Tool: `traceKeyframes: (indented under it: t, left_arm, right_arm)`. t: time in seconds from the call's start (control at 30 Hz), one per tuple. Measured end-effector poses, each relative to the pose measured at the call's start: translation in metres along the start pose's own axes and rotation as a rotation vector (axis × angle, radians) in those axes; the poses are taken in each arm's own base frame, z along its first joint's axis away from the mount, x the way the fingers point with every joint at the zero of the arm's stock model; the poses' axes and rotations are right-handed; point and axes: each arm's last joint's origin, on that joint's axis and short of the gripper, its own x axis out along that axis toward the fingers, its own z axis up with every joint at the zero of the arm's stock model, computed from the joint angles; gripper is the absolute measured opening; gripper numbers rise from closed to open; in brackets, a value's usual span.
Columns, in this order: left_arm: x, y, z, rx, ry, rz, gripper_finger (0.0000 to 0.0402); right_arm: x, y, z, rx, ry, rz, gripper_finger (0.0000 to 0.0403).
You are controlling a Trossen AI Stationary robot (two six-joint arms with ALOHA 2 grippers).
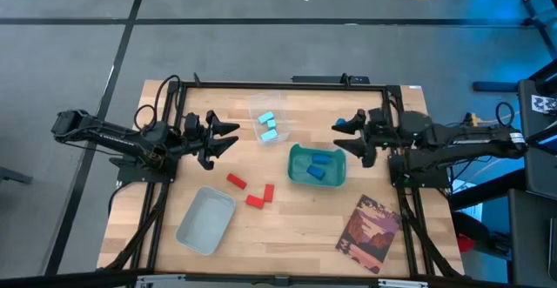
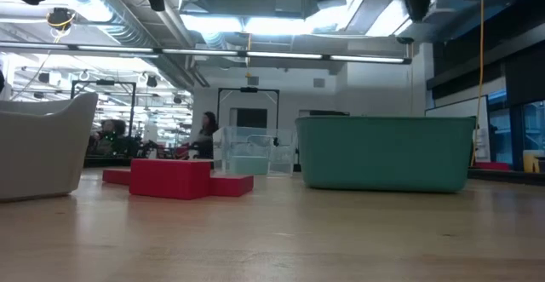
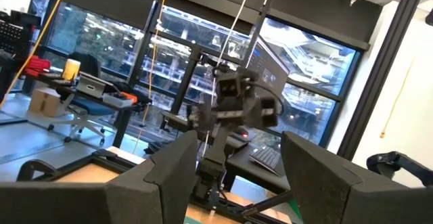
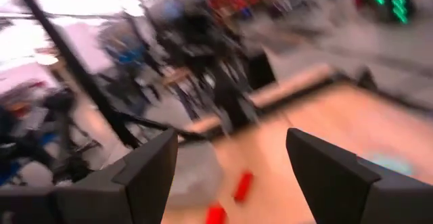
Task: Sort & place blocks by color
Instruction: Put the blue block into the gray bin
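Three red blocks (image 1: 254, 194) lie flat on the wooden table between the grey tray (image 1: 206, 221) and the teal bin (image 1: 300, 159); the low view shows them (image 2: 170, 178) too. Light cyan blocks (image 1: 268, 124) sit in a clear tray (image 1: 259, 105) at the far middle. Darker blue blocks (image 1: 318, 168) lie inside the teal bin. My left gripper (image 1: 231, 137) is raised at the table's left, open, with nothing between its fingers. My right gripper (image 1: 338, 137) is raised at the right, open and holding nothing. In the right wrist view, red blocks (image 4: 243, 185) show between its fingers, far off.
A picture card (image 1: 370, 233) lies at the near right corner. The grey tray (image 2: 43, 150) and the teal bin (image 2: 385, 152) stand tall in the low view. Bare wood (image 1: 287, 236) lies along the near edge between tray and card.
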Motion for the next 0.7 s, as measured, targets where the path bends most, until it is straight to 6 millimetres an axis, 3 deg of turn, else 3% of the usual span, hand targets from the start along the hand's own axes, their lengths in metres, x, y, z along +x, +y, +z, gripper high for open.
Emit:
traceKeyframes:
  t: [0.2, 0.7]
  left_arm:
    - [0.0000, 0.0000, -0.0001, 0.002, 0.001, -0.001, 0.0206]
    - [0.0000, 0.0000, -0.0001, 0.002, 0.001, -0.001, 0.0206]
  right_arm:
    - [-0.0015, 0.0061, 0.0075, -0.211, -0.046, 0.100, 0.0281]
    - [-0.0014, 0.0061, 0.0077, -0.206, -0.045, 0.100, 0.0280]
